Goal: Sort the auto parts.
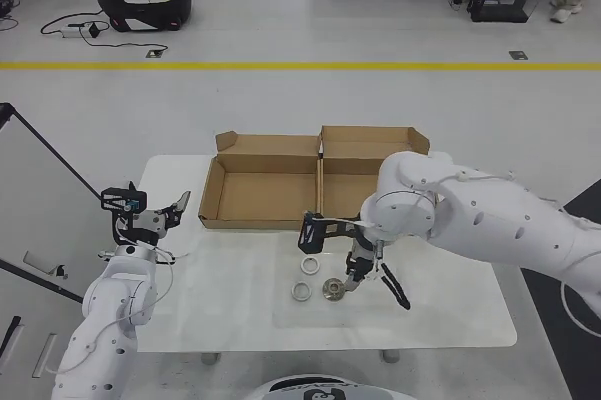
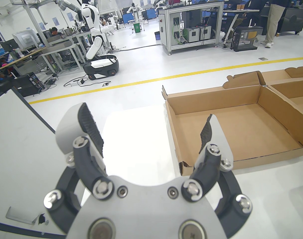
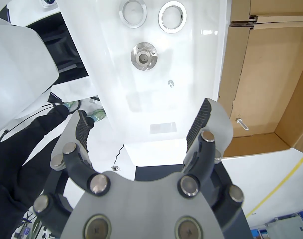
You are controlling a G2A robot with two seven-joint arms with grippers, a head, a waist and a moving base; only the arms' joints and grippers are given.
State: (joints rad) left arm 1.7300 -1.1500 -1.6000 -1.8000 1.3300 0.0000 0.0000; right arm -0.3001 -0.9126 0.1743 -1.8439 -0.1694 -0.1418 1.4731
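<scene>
Three metal parts lie on the white table in front of the boxes: two rings and a flanged hub. In the right wrist view they are the rings and the hub, with a small fastener nearer the gripper. A bolt lies inside the right cardboard box. My right gripper hangs open and empty just right of the hub. My left gripper is open and empty above the table's left end, beside the left box.
Two open, shallow cardboard boxes stand side by side at the table's back edge. A slanted white board stands left of the table. Bare table surface stretches left and right of the parts.
</scene>
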